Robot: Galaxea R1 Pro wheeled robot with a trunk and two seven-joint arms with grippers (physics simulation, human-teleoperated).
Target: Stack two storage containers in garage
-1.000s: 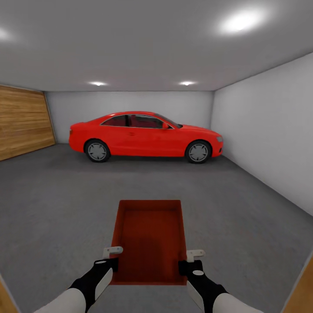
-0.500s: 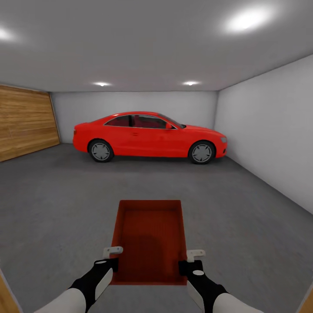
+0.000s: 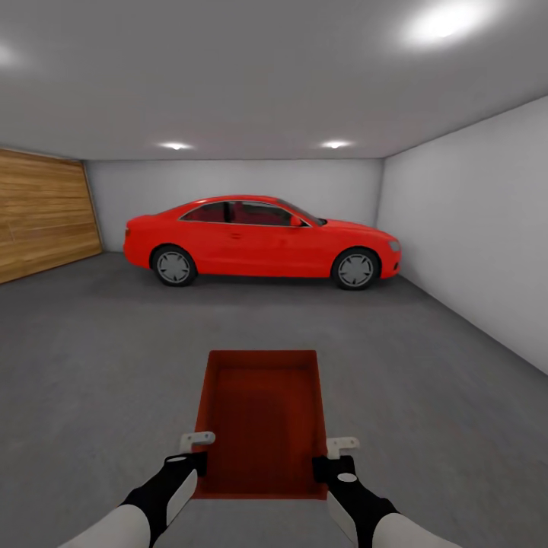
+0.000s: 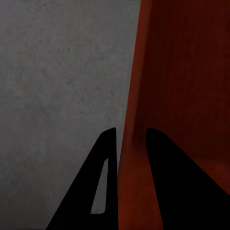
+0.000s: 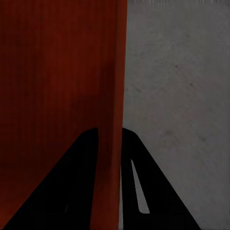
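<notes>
I hold one red-orange open-topped storage container (image 3: 262,418) in front of me, above the dark grey concrete floor (image 3: 99,358) of the garage. My left gripper (image 3: 199,457) is shut on the container's left wall (image 4: 132,143), one finger inside and one outside. My right gripper (image 3: 321,460) is shut on the right wall (image 5: 112,143) in the same way. The container is empty and level.
A red car (image 3: 259,240) is parked side-on along the white back wall. A light wooden door (image 3: 42,221) fills the left wall. A white wall (image 3: 472,236) runs along the right. Open concrete floor lies between me and the car.
The door frame edges at the lower corners have left the view and the car looks slightly larger: the camera has moved forward. Both grippers keep the same hold on the container.
</notes>
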